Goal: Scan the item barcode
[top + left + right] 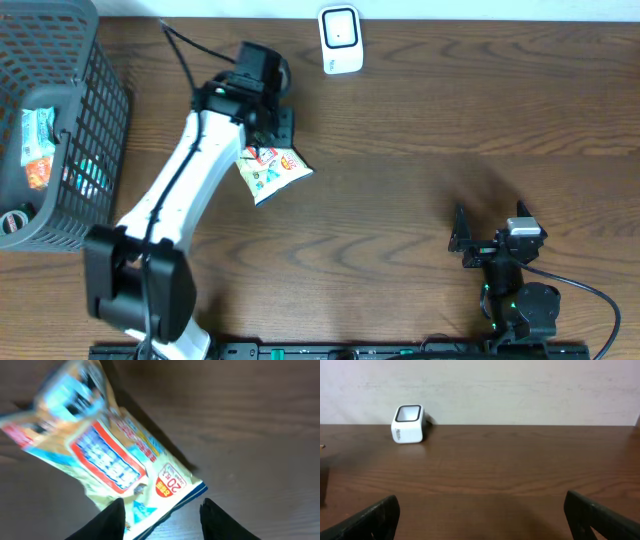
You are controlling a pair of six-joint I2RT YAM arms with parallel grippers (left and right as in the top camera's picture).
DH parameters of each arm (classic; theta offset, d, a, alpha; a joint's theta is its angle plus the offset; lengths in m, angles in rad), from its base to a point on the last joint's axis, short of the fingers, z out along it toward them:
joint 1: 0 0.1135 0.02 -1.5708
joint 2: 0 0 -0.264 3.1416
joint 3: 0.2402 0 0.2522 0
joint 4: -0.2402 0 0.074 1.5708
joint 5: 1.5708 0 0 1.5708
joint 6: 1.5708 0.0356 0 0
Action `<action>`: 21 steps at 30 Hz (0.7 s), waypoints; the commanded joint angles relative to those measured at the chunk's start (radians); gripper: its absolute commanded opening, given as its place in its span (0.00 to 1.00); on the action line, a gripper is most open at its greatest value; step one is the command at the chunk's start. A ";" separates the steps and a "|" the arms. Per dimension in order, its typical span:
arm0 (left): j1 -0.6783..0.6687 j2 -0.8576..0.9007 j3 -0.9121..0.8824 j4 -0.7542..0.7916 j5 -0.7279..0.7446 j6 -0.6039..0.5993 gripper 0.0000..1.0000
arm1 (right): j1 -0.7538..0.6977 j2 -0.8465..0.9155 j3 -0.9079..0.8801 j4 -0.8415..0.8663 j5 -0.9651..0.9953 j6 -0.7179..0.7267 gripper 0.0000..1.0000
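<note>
Half-open left claw (162,510), seemingly above packet (100,455)

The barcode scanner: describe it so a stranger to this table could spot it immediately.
Look to the far edge of the brown table, by the wall. The scanner stands there alone, beyond the snack packet. It is a small white rounded box with a dark window, unlike the colourful flat packet and the grey mesh basket.

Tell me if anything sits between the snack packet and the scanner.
Nothing visible does. Only bare wooden table lies between the snack packet and the white scanner near the far edge. The basket stands off at the left, clear of that path.
</note>
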 commanded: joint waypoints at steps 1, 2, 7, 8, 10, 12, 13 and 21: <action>-0.006 0.077 -0.022 -0.005 0.010 -0.047 0.45 | 0.003 -0.006 -0.001 -0.005 -0.006 0.011 0.99; -0.007 0.097 -0.022 -0.005 0.010 -0.052 0.45 | 0.003 -0.006 -0.001 -0.005 -0.006 0.011 0.99; -0.006 0.214 -0.022 0.001 -0.011 -0.054 0.45 | 0.003 -0.006 -0.001 -0.005 -0.006 0.011 0.99; -0.005 0.240 -0.022 0.001 -0.045 -0.054 0.45 | 0.003 -0.006 -0.001 -0.005 -0.006 0.011 0.99; -0.004 0.282 -0.022 -0.004 -0.123 -0.054 0.44 | 0.003 -0.006 -0.001 -0.005 -0.006 0.011 0.99; -0.003 0.320 -0.022 -0.018 -0.191 -0.047 0.44 | 0.003 -0.006 -0.001 -0.005 -0.006 0.011 0.99; -0.003 0.332 -0.022 -0.023 -0.201 -0.034 0.44 | 0.003 -0.006 -0.001 -0.005 -0.006 0.011 0.99; -0.002 0.281 0.002 -0.147 -0.233 0.103 0.36 | 0.003 -0.006 -0.002 -0.005 -0.006 0.011 0.99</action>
